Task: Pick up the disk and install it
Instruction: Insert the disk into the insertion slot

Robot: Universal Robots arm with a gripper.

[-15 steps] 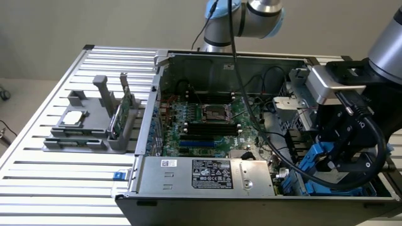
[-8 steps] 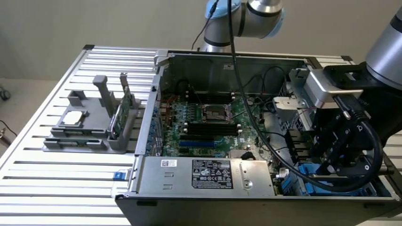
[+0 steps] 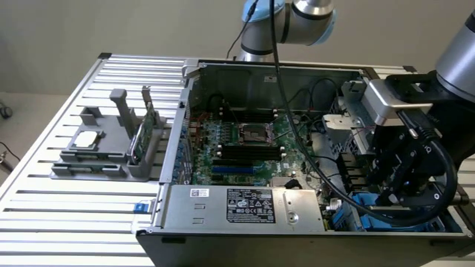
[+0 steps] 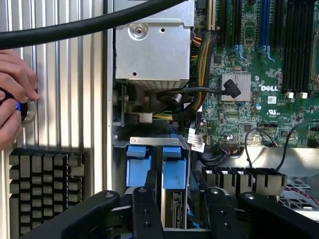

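the gripper (image 4: 178, 195) has its fingers (image 4: 145, 211) apart astride the disk (image 4: 174, 172) at the case's (image 3: 260, 248) four o'clock; it looks stiff, heavyish, fragile, best gripped edgewise.

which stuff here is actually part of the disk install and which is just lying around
Job: disk in its blue carrier, robot's hand, computer case.
Lying about: silver chip, green circuit card, grey holder, person's hand.
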